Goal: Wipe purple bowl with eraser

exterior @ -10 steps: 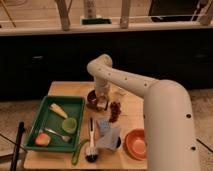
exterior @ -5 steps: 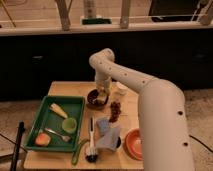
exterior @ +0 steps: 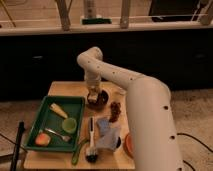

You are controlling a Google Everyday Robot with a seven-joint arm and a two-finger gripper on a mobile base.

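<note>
**Purple bowl (exterior: pixel 102 99) beneath the claw (exterior: pixel 93 94)**

1 white arm (exterior: pixel 146 112) rises from the lower right, bends high and drops to the wooden worktop (exterior: pixel 65 88). A green tray (exterior: pixel 46 120) fills the worktop's left half. A blue-grey cloth (exterior: pixel 108 134) lies near the front edge. The dark bowl stands mid-worktop, just right of the tray's far corner. The claw hangs over its left part; whether it is open or closed, I cannot tell.

The light wooden table (exterior: pixel 60 89) carries a green tray (exterior: pixel 65 98) on its left side. The purple bowl (exterior: pixel 103 99) stands near the far edge, and the gripper (exterior: pixel 93 94) is right over it. Nearer lie a small brown thing (exterior: pixel 115 111), a blue-grey cloth (exterior: pixel 107 136), a brush (exterior: pixel 91 131) and an orange bowl (exterior: pixel 128 145).
</note>
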